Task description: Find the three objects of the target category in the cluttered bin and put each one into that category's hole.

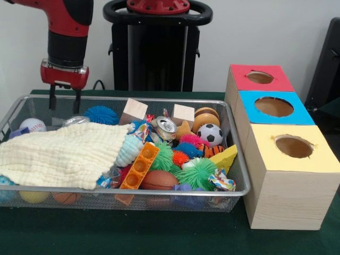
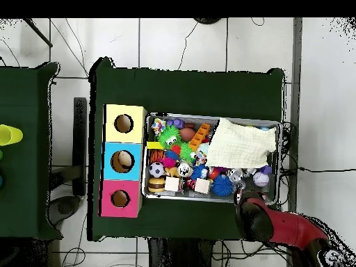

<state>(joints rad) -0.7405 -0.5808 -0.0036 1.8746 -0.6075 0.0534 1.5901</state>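
Note:
The wire mesh bin [image 1: 133,192] is full of toys; it also shows in the overhead view [image 2: 208,116]. My gripper [image 1: 65,101] is open and empty, hovering just above the bin's far left corner. In the overhead view the red arm [image 2: 278,226] covers it. No water bottle shows plainly. Crinkled clear plastic with blue [image 1: 139,130] lies at the edge of a pale yellow cloth [image 1: 64,154]; I cannot tell what it is. The cloth hides the bin's left half. The red-topped box's hole [image 1: 260,77] is the farthest of the three and also shows in the overhead view [image 2: 119,199].
The blue-topped box [image 1: 273,120] and the yellow-topped box [image 1: 297,164] stand beside the bin. In the bin lie a silver can [image 1: 166,126], a soccer ball [image 1: 213,135], spiky balls [image 1: 196,172], an orange brick [image 1: 139,166] and wooden blocks [image 1: 134,110].

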